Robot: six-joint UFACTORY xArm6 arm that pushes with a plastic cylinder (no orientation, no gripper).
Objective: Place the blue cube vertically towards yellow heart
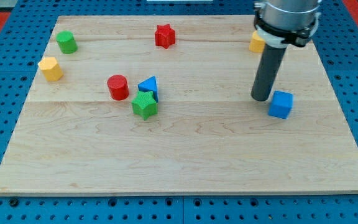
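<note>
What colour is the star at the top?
Red star, clearest in the camera view.

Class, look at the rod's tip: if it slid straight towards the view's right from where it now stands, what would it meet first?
My tip would most likely meet the blue cube first, which sits just right of it and slightly lower in the view. Depth is unclear, so it might only clip the cube's upper edge.

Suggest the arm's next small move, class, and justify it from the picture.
Probably slide my tip around beneath the blue cube. It now sits at the cube's left, while the yellow heart lies toward the view's top, so pushing now would send it sideways.
</note>
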